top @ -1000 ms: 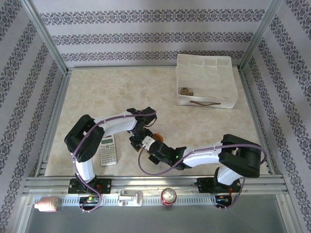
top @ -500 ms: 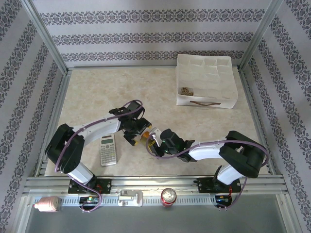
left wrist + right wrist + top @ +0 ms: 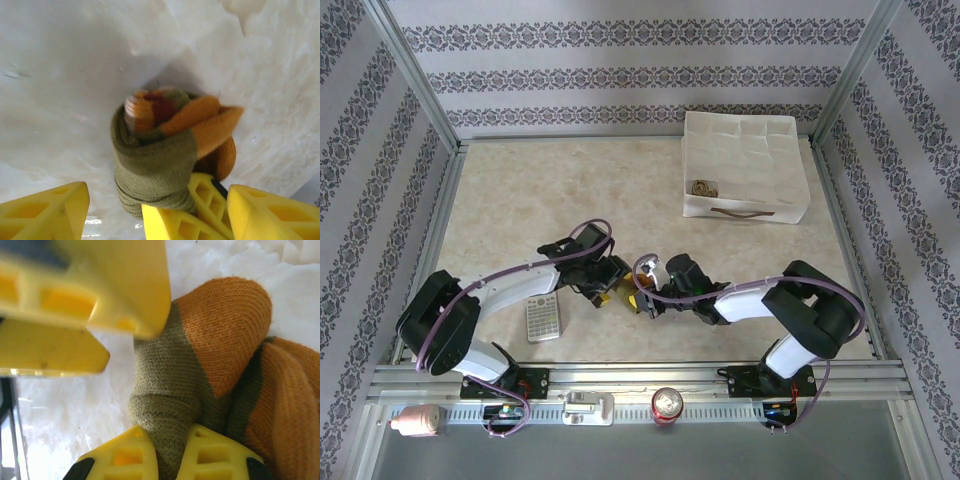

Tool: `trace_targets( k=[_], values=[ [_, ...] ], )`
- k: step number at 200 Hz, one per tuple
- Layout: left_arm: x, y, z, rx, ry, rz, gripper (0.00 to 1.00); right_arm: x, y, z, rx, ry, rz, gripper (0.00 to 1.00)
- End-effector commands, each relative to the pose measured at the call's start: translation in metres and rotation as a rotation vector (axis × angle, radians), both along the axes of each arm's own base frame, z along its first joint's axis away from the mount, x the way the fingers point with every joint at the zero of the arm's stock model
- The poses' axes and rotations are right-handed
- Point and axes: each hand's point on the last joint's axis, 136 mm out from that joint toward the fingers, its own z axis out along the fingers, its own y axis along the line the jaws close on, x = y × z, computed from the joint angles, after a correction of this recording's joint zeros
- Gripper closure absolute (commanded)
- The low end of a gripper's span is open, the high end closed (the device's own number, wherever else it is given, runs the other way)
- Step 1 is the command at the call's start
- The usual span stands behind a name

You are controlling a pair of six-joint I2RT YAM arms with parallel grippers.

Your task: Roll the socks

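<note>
The olive green sock (image 3: 160, 155), with an orange toe and heel and coloured stripes, is bunched into a rough roll on the table (image 3: 520, 210). My right gripper (image 3: 170, 447) is shut on a fold of its olive fabric. My left gripper (image 3: 157, 192) stands open, one finger on each side of the roll, and the right gripper's yellow fingers (image 3: 200, 200) show between them. In the top view the left gripper (image 3: 610, 286) and the right gripper (image 3: 643, 297) meet at the sock (image 3: 629, 292) near the table's front middle. A small brown patterned bundle (image 3: 702, 187), possibly the argyle sock, lies in the white box.
A grey calculator (image 3: 543, 315) lies just left of the grippers under the left arm. The white box (image 3: 750, 150) stands at the back right. A drink can (image 3: 667, 403) and a pink object (image 3: 415, 422) sit on the front rail below the table edge.
The left arm has lifted its gripper a little and stretched out flat towards the centre. The right wrist has turned and shifted sideways a little. Both grippers have stayed together at the sock.
</note>
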Motion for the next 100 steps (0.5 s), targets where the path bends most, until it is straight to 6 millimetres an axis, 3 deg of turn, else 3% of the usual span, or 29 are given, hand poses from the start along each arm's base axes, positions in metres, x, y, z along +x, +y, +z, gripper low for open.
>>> trace_targets(
  k=[1, 32, 66, 81, 100],
  values=[
    [0.006, -0.019, -0.003, -0.038, -0.035, -0.021, 0.27, -0.058, -0.077, -0.093, -0.333, 0.404, -0.109, 1.00],
    [0.007, -0.027, -0.022, -0.004, -0.008, -0.035, 0.25, -0.049, -0.082, -0.091, -0.297, 0.443, -0.172, 1.00],
    [0.009, -0.010, -0.054, 0.137, 0.037, 0.000, 0.31, -0.043, -0.081, -0.086, -0.262, 0.452, -0.170, 1.00],
    [0.004, -0.002, -0.068, 0.209, 0.097, 0.007, 0.39, -0.039, -0.077, -0.082, -0.262, 0.426, -0.139, 1.00],
    [-0.015, 0.013, -0.082, 0.295, 0.210, 0.004, 0.65, -0.031, -0.068, -0.069, -0.266, 0.329, -0.077, 1.00]
  ],
)
